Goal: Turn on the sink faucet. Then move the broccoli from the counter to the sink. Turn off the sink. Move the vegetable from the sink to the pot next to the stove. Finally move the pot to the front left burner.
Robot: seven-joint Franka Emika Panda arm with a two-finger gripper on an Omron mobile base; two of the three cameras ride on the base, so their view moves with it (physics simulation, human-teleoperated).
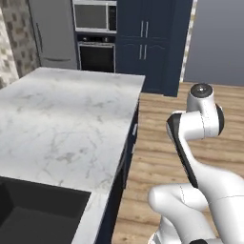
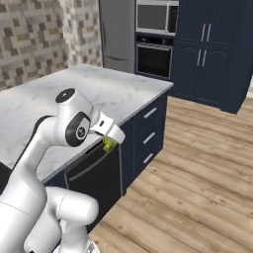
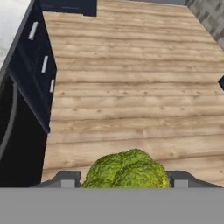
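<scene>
The claw [image 3: 124,183] holds the broccoli [image 3: 126,169] between its two dark fingertips [image 3: 66,180], the green floret filling the gap from one tip to the other. In the right base view the same green lump [image 2: 108,144] hangs just under the white hand, out past the counter's edge and in front of the dark cabinet face.

Directly below the claw lies the wooden floor [image 3: 131,96], pale planks that carry on toward the far wall. To one side of the claw, in the hand view, stands the navy cabinet run [image 3: 37,74] with its silver drawer handles, and next to it a black appliance front [image 3: 17,144] with a long curved handle.

The counter [image 1: 66,119] is white marble with grey veins. It lies beside and above the claw, stretching away from it toward the back of the room. The sink [image 1: 38,214], a black recessed basin, sits at the counter's near end, well apart from the claw and on the far side of the arm from it.

Beyond the counter, far from the claw, the room shows a grey fridge [image 2: 117,34], a built-in microwave [image 2: 155,17] over a black wall oven [image 2: 154,59], and tall navy cupboards [image 2: 212,49]. A mottled brown and grey tile wall [image 2: 34,39] runs behind the counter.
</scene>
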